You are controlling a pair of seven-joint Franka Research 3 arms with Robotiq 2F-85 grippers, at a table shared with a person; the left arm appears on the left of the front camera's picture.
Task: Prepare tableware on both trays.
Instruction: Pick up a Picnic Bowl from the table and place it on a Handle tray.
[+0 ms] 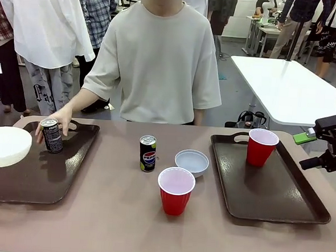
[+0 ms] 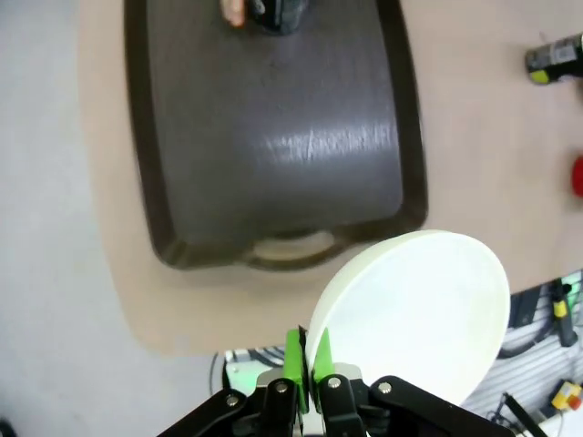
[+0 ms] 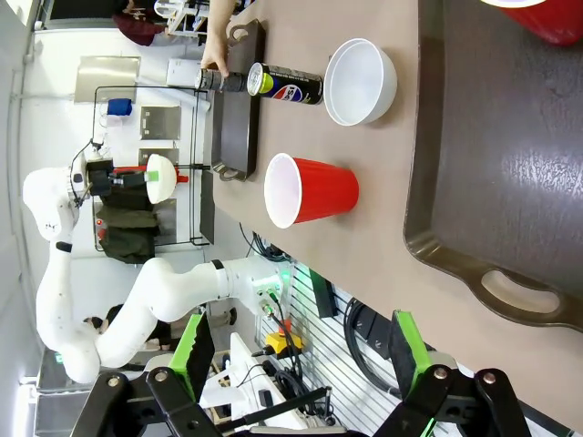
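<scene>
**Busy workshop table: bowl hung by its rim**

On a tan tabletop [image 1: 111,214], onlookers behind, your left gripper [image 2: 305,364] was clamped on the rim of a small white round bowl [image 2: 410,319], tilted just off the handle end of the left dark brown rectangular tray [image 2: 273,164]. So thin a pinch could have slipped. A person's hand [image 1: 61,119] gripped a slim dark can [image 1: 52,135] at that tray's far end; lowering there risked a bump. Your right gripper [image 3: 301,350] stood spread wide, empty.

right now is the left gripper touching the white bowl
Touching: in the left wrist view the left gripper is shut, green pads pinching the rim of the white bowl.
</scene>
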